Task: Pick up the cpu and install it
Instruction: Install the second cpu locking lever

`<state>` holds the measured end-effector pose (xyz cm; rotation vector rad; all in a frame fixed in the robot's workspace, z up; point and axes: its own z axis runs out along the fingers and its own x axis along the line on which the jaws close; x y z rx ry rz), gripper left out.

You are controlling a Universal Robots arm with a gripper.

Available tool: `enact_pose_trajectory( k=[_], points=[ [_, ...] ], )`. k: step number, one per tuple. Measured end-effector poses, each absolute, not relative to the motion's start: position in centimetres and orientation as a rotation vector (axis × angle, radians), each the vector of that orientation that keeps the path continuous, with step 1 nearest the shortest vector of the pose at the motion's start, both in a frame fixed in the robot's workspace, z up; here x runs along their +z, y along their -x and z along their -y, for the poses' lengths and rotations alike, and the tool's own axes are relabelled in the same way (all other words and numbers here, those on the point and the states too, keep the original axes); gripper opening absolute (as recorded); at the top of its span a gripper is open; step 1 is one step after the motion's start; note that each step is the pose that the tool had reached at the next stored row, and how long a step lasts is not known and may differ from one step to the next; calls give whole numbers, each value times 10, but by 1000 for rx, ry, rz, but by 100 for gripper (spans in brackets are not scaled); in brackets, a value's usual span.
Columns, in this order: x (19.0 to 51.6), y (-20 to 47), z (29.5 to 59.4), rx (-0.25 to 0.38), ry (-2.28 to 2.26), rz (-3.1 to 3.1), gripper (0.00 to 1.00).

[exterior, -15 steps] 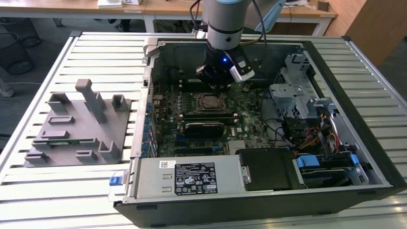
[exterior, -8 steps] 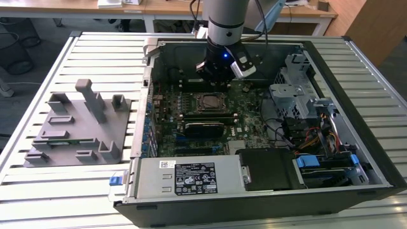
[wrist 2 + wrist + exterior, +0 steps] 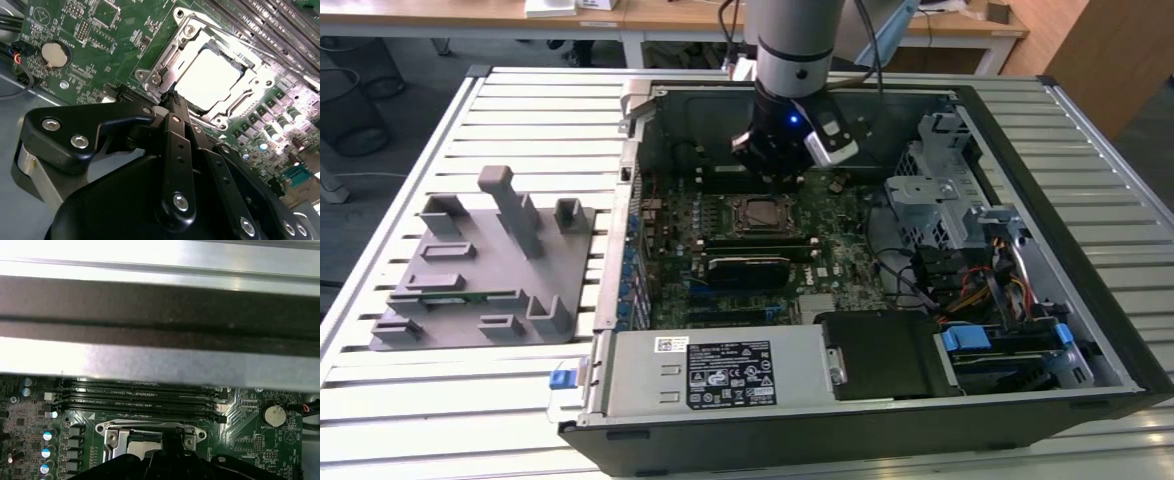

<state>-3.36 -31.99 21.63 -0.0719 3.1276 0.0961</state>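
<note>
Silver-grey and shiny, the small square cpu [image 3: 207, 80] lay seated in the metal-framed socket [image 3: 761, 213] on the green motherboard [image 3: 834, 215], while the black gripper [image 3: 175, 97] hovered just beside it, fingers drawn together, gripping nothing.

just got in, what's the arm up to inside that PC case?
The arm has its hand down inside the open computer case, just above the motherboard. The cpu already lies in its socket, its shiny top showing in the second wrist view, and the socket's metal frame looks open around it. The hand sits right beside the socket and holds nothing. The grey plastic tray rests outside the case, toward the exterior view's left.
</note>
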Motion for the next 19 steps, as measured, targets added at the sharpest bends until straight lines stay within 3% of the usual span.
enact_pose_trajectory(
  k=[19],
  points=[
    [216,34,339,96,72,-3128,11]
  ],
)
